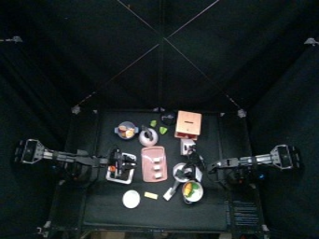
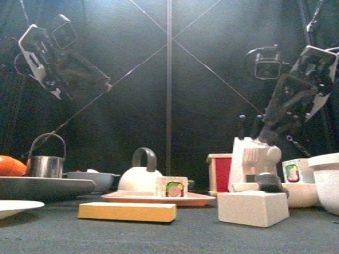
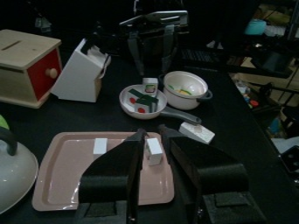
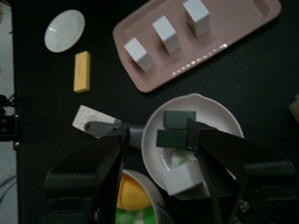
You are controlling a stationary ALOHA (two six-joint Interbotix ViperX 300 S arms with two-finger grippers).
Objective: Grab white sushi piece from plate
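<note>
A white knife block point(image 3: 79, 72) is seen just beside a wooden box with a red face point(image 3: 28, 55) on the counter point(image 3: 233, 122), while a yellow bar point(image 4: 82, 71) is laid near a small white dish point(image 4: 65, 31).

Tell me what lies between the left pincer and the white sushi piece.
Nothing: in the left wrist view the white sushi piece lies on the pink plate, framed unobstructed by the open left pincer.

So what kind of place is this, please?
Probably a robot test booth set up as a play kitchen: black curtains enclose a small table with a pink tray of sushi pieces, a kettle and a knife block.
</note>
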